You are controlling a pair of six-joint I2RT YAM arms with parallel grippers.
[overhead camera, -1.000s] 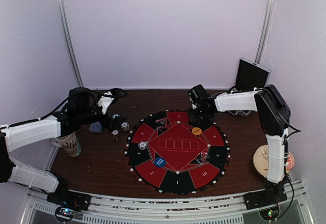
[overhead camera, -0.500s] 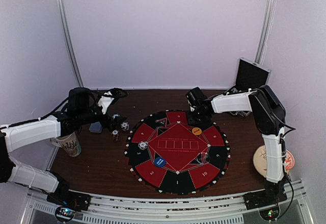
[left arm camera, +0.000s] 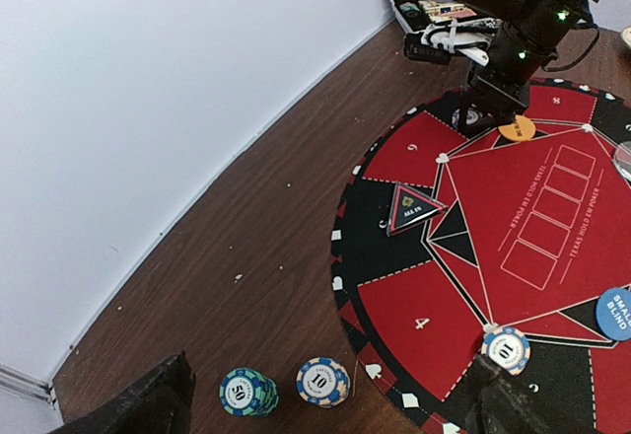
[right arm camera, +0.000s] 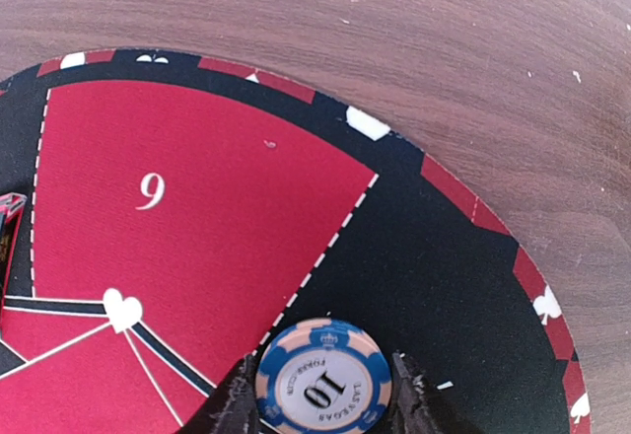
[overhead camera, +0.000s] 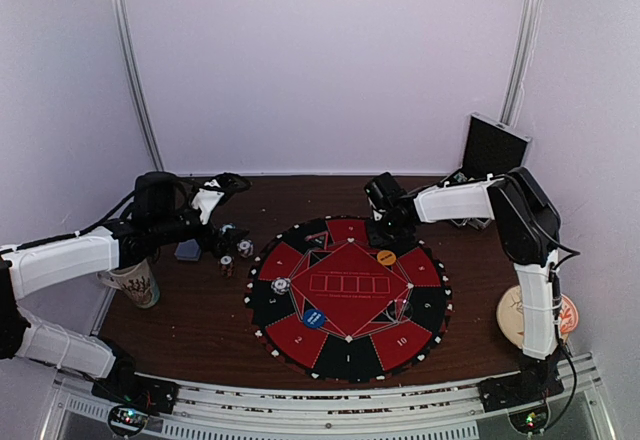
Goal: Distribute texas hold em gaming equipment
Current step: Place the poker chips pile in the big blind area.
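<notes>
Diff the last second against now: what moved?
Right end effector shifted slightly left and down; it straddles a blue 10 chip lying there, grip unclear. Left arm and the rest stayed put.

Right wrist view: blue/white chip [right arm camera: 321,385] face reads "10", ring txt "POKER CLUB", tiny rim txt looks like "LAS VEGAS"; all upside down in frame. Red wedge [right arm camera: 177,207] of mat [right arm camera: 434,286] has a white digit, "9" as framed, could be 6 flipped. Left wrist view: mat ctr txt "TEXAS HOLD'EM POKER"; seat nos. 4, 5, 6, 8 legible. Triangle marker [left arm camera: 414,208]: "ALL IN". Blue disc [left arm camera: 616,313]: "SMALL BLIND". Teal chip [left arm camera: 246,392] on surface [left arm camera: 246,256]: "50". Blue chip [left arm camera: 322,382] beside it: "10". Mat-edge chip [left arm camera: 506,348]: "10". Orange disc [left arm camera: 517,128]: txt unreadable. Top view: mat nos. "1", "2" and "10".
</notes>
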